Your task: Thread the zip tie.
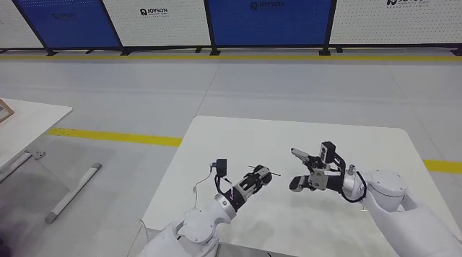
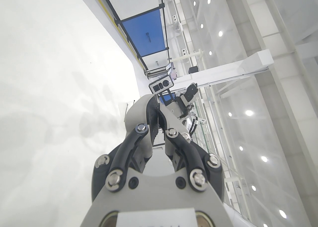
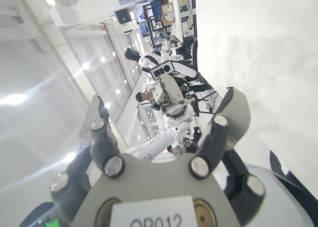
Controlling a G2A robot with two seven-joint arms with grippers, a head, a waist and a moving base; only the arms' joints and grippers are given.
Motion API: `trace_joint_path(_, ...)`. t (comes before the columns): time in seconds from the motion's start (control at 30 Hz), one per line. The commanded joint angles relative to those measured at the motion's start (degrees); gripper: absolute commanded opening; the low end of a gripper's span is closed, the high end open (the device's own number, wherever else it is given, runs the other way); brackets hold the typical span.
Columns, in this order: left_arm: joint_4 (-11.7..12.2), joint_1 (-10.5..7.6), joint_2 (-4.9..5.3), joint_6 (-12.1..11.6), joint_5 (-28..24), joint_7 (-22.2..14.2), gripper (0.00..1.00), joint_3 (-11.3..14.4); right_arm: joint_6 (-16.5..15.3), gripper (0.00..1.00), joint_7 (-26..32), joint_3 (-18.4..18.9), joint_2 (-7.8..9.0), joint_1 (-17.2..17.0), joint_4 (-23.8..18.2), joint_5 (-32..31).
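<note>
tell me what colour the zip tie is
The zip tie is black, pinched in the left gripper; top view shows it best.

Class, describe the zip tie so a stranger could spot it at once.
Over the white table, two robot arms face each other. The left hand is shut on the zip tie, a thin dark strip poking out past its fingers. The right hand opposite is open and empty.

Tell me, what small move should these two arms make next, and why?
Probably the right gripper should ease toward the free end of the zip tie and close on it. The left gripper is shut on the thin black zip tie above the white table, while the right gripper is open, holds nothing, and faces it across a gap.
</note>
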Motion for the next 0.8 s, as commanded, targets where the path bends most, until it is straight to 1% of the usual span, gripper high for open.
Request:
trace_joint_path(0.0,0.0,-0.43,-0.07,1.3,-1.7,-1.0,0.00,-0.4,-0.6,1.00,-0.8,-0.9,0.08,0.7,-0.8,-6.7)
trace_joint_path(0.07,0.0,-1.22,-0.11,3.1,-4.1,-2.8,0.00,-1.1,-2.6,1.00,-0.2,-1.5,0.06,1.1,-1.0,-11.1)
trace_joint_path(0.13,0.1,-1.77,-0.10,4.8,-5.7,-4.9,0.00,-1.4,-5.3,1.00,-0.9,-1.6,0.00,1.2,-1.0,-13.8)
trace_joint_path(0.17,0.1,-2.14,-0.03,5.6,-5.5,-6.3,0.00,-1.5,-6.5,1.00,-0.5,-1.7,-0.05,0.9,-1.1,-14.4)
trace_joint_path(0.2,0.1,-2.37,0.03,5.8,-4.9,-6.7,0.00,-1.8,-6.5,1.00,-0.5,-1.7,-0.05,0.9,-1.1,-14.4)
trace_joint_path(0.43,0.1,-2.37,0.03,5.8,-4.9,-6.7,0.00,-1.8,-6.8,1.00,-0.8,-1.6,-0.06,0.6,-1.3,-14.3)
trace_joint_path(0.47,0.1,-2.36,0.01,5.7,-4.8,-6.7,0.00,-1.7,-7.5,1.00,-1.1,-1.2,-0.07,0.2,-1.7,-13.9)
trace_joint_path(0.53,0.1,-2.43,-0.09,5.3,-4.3,-6.5,0.00,-1.5,-9.7,1.00,0.3,-0.2,0.04,-0.8,-1.6,-12.6)
trace_joint_path(0.57,0.2,-2.45,-0.17,4.9,-4.5,-6.1,0.00,-1.5,-10.0,1.00,1.1,0.2,0.07,-1.0,-1.4,-12.2)
trace_joint_path(0.6,0.3,-2.50,-0.23,4.7,-4.5,-6.0,0.00,-1.4,-10.3,0.57,1.6,0.5,0.07,-1.2,-1.2,-11.7)
trace_joint_path(0.63,0.4,-2.57,-0.28,4.6,-4.5,-6.0,0.00,-1.4,-10.3,0.40,2.1,0.7,0.05,-1.3,-1.0,-11.5)
trace_joint_path(0.67,0.5,-2.61,-0.35,4.3,-4.6,-5.9,0.00,-1.4,-10.1,0.37,2.2,0.7,0.00,-1.2,-0.7,-12.0)
trace_joint_path(0.73,0.6,-2.63,-0.43,4.1,-4.4,-5.7,0.00,-1.3,-9.9,0.25,2.1,0.6,-0.17,-1.2,-0.7,-12.2)
trace_joint_path(0.77,0.6,-2.61,-0.48,4.1,-4.3,-5.6,0.00,-1.3,-9.7,0.22,2.3,0.6,-0.29,-1.2,-0.6,-12.3)
